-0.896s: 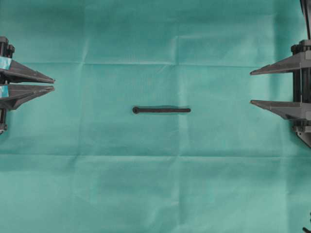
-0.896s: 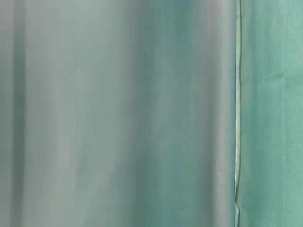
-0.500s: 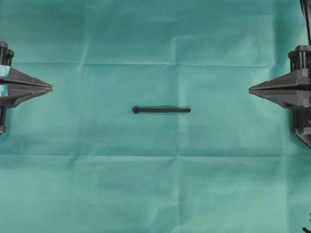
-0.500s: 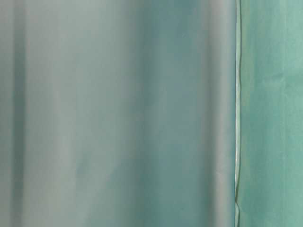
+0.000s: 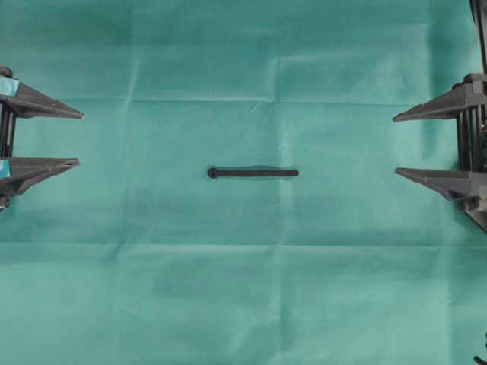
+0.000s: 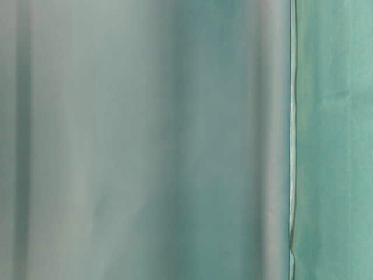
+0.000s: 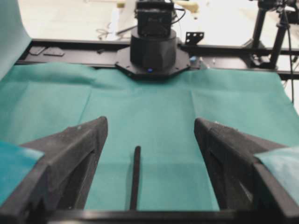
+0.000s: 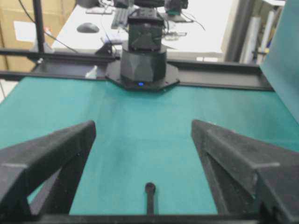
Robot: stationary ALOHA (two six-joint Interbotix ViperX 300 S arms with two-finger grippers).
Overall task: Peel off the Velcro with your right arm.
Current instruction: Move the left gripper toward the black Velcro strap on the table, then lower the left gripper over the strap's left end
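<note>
Green cloth [image 5: 243, 296] covers my whole table, with soft fold lines running across it. Right in the middle lies the Velcro [image 5: 253, 173], a thin black strip lying flat, with its round end pointing toward my left side. Nothing is touching it. My left pincer [image 5: 76, 138] sits at the left edge of the overhead view (it has little teal pads on its fingers [image 5: 42, 106]), and its two fingers are spread wide apart with nothing between them. My right pincer [image 5: 396, 146] sits at the right edge, plain dark grey, and it is spread wide too, holding nothing. Both are well apart from the strip, one on each side. From my left wrist camera I see the strip between the fingers, low in the view. The table-level camera shows only blurry green cloth hanging close in front of it.
</note>
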